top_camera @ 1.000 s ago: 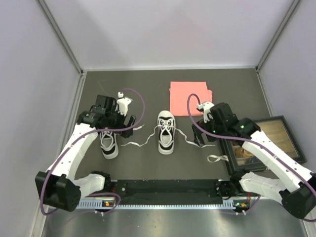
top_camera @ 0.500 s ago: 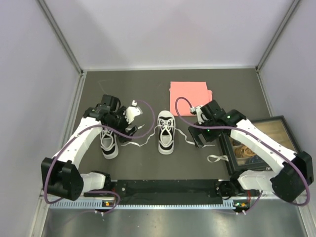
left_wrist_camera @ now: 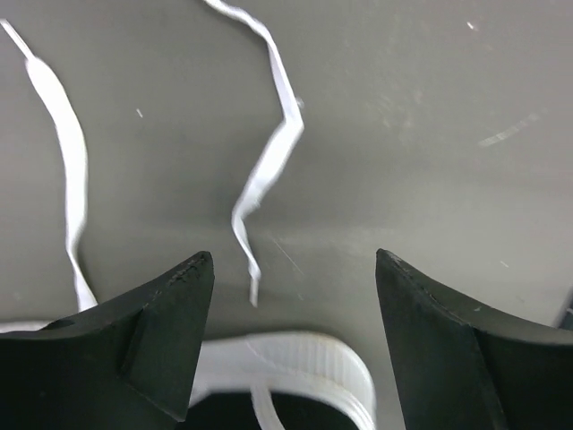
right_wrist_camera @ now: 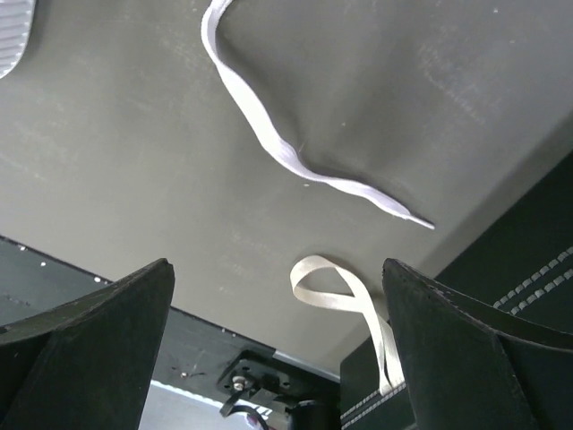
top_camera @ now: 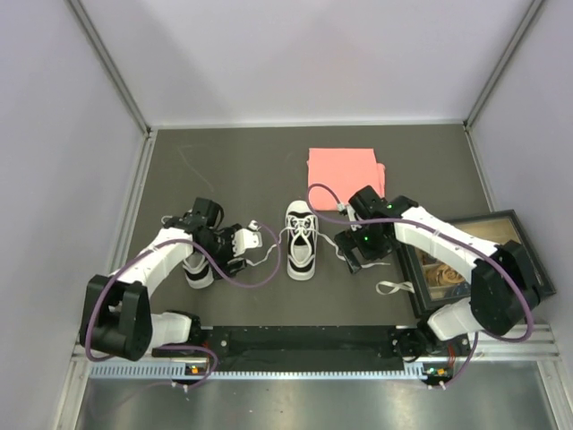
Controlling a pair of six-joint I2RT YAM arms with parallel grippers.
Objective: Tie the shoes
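One white sneaker (top_camera: 302,240) with black side panels stands mid-table, toe away from me, its laces untied. Its left lace (top_camera: 266,253) and right lace (top_camera: 333,252) trail over the mat. The other sneaker (top_camera: 198,269) lies to the left, partly under my left arm. My left gripper (top_camera: 230,244) is open and empty between the two shoes. In the left wrist view its jaws (left_wrist_camera: 291,269) stand wide above a lace end (left_wrist_camera: 269,152) and a white ribbed shoe edge (left_wrist_camera: 300,358). My right gripper (top_camera: 353,251) is open and empty, right of the middle shoe, above its lace (right_wrist_camera: 269,134).
A pink cloth (top_camera: 346,176) lies behind the middle shoe. A black case sits at the right, with a beige ribbon loop (top_camera: 390,287) at its near-left corner, also in the right wrist view (right_wrist_camera: 340,287). Grey walls enclose the dark mat.
Both grippers have moved down: the left one to the right and nearer, the right one almost straight down. Both stayed open.
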